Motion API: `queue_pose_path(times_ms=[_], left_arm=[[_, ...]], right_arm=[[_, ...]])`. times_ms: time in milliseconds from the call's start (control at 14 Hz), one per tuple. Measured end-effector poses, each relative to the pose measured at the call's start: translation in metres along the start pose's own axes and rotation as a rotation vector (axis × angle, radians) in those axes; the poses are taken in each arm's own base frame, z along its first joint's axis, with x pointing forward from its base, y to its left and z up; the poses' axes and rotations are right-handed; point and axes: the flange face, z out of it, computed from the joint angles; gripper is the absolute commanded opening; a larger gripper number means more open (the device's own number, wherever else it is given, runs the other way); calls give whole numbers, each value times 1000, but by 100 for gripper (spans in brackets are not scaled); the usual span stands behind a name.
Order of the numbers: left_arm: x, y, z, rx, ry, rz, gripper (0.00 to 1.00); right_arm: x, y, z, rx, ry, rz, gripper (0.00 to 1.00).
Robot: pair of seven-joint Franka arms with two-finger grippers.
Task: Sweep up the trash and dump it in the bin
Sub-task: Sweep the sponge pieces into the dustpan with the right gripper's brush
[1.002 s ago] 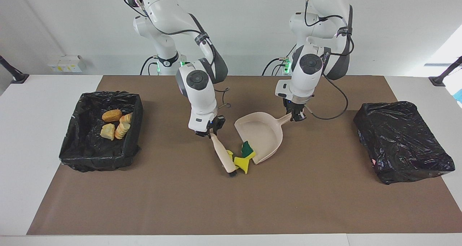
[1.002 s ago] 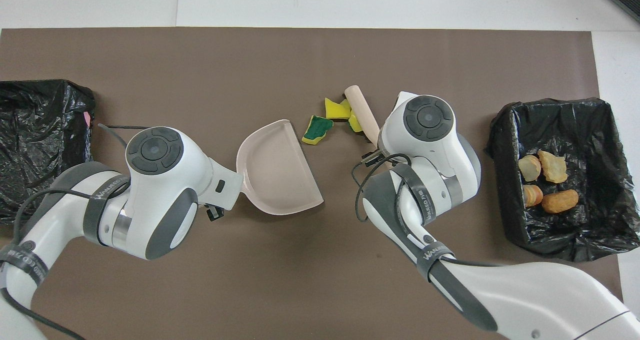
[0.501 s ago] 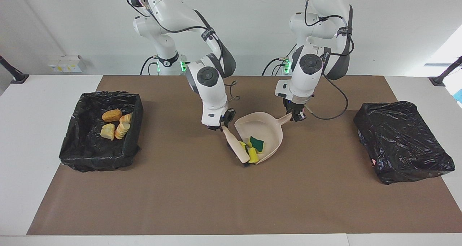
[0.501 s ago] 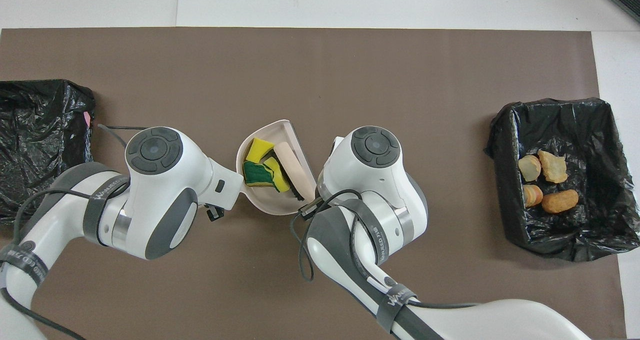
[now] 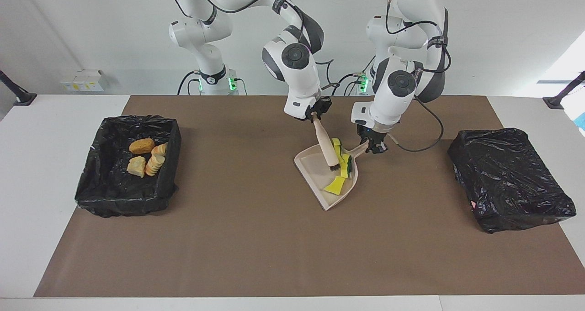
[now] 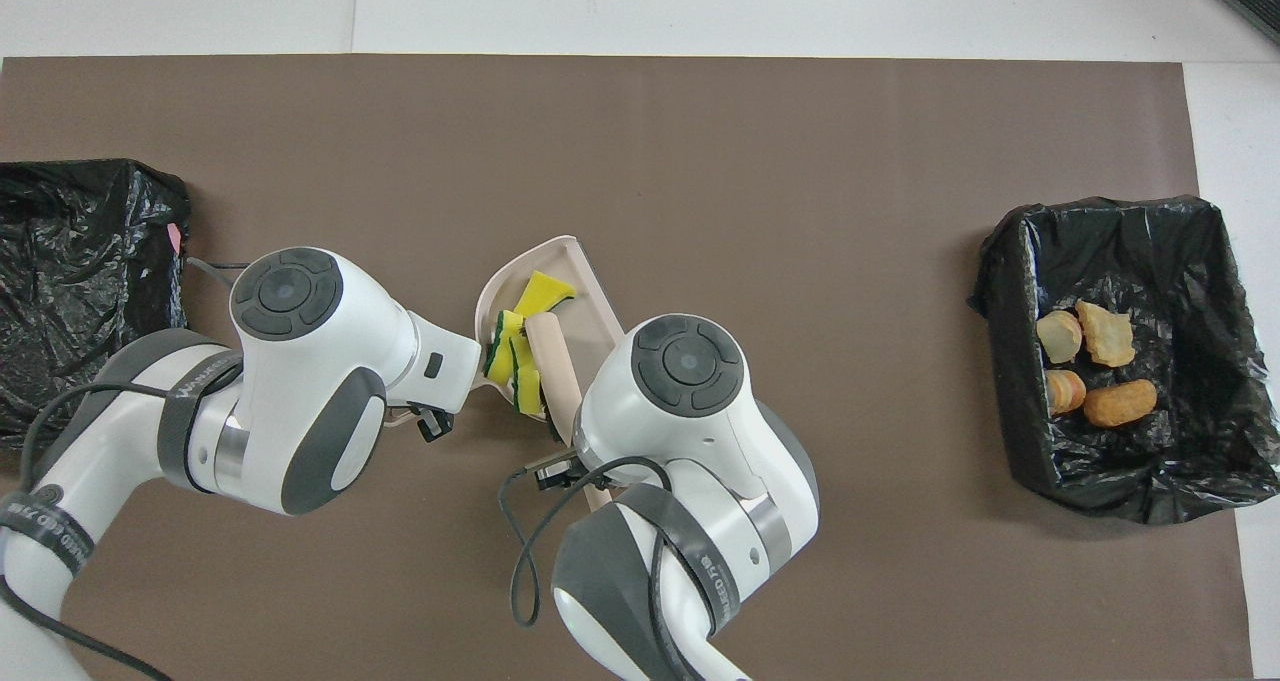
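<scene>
The beige dustpan [image 5: 315,176] sits tilted on the brown mat, and my left gripper [image 5: 375,147] is shut on its handle. My right gripper [image 5: 315,116] is over the pan, shut on the handle of the beige brush [image 5: 325,144], whose dark bristles reach down into the pan. The sponge trash lies in the pan: a yellow piece [image 5: 336,186] near the mouth, green-faced pieces [image 5: 346,159] by the handle end. From overhead I see the dustpan [image 6: 592,296], yellow piece [image 6: 545,290], green-faced pieces [image 6: 505,356] and brush [image 6: 552,376]; both grippers are hidden under their wrists.
A black-lined bin [image 5: 96,183] at the right arm's end holds several tan bread chunks [image 5: 141,145]; overhead, this bin [image 6: 1200,261] and chunks [image 6: 1100,333] show too. A second black-bagged bin [image 5: 509,178] stands at the left arm's end.
The right gripper swept the brush toward the left arm's end and pushed the sponge pieces off the mat into the dustpan, then rose. The dustpan has tilted and the pieces lie deeper in it.
</scene>
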Motion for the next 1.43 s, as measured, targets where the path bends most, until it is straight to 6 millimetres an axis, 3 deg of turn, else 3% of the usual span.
queue_pose_path(times_ms=[286,715,858,1216,1431], left_arm=[[-7,-10,-1,-9,13,-31,0],[-15,-16,-4,-38,32,-69,0],[-15,-17,-6,-42,40,-76,0],[-15,-17,-8,-68,71,-101,0],[-14,-18,-10,-67,75,-102,0]], right_arm=[[5,13,-24,15,37,27,0],[1,30,-75,7,59,58,0],[-5,23,-65,-77,72,8,0],[-22,0,11,-294,133,-198,0],[-34,-5,27,-364,88,-253,0]])
